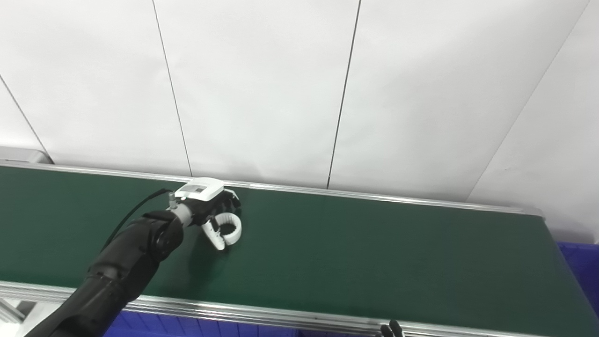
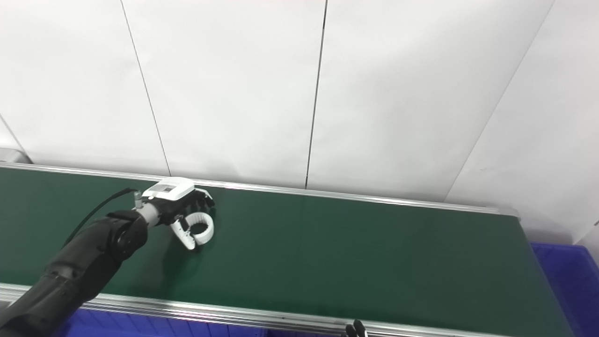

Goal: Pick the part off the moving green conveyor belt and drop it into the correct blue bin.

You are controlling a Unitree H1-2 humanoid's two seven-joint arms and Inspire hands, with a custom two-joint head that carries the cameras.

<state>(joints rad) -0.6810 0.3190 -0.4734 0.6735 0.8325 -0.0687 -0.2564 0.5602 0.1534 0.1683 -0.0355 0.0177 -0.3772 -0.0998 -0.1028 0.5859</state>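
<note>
Beside belt [image 1: 374, 252], blue bin [image 1: 582, 271].

One white ring part [image 1: 229, 229] at my left hand [image 1: 206, 199]. One green conveyor belt [image 1: 374, 252]. Two blue bins: one right [image 1: 582, 267], one below the near rail [image 1: 196, 326]. My right hand's fingertips [image 1: 390, 330] just visible.

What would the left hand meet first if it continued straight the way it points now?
Probably only bare green conveyor belt; the left hand, closed around the white ring-shaped part, points right along it.

Only dark fingertips of the right hand [image 1: 391, 329] showed above the bottom edge; the blue plastic bin [image 2: 568, 276] was cropped at right.
</note>
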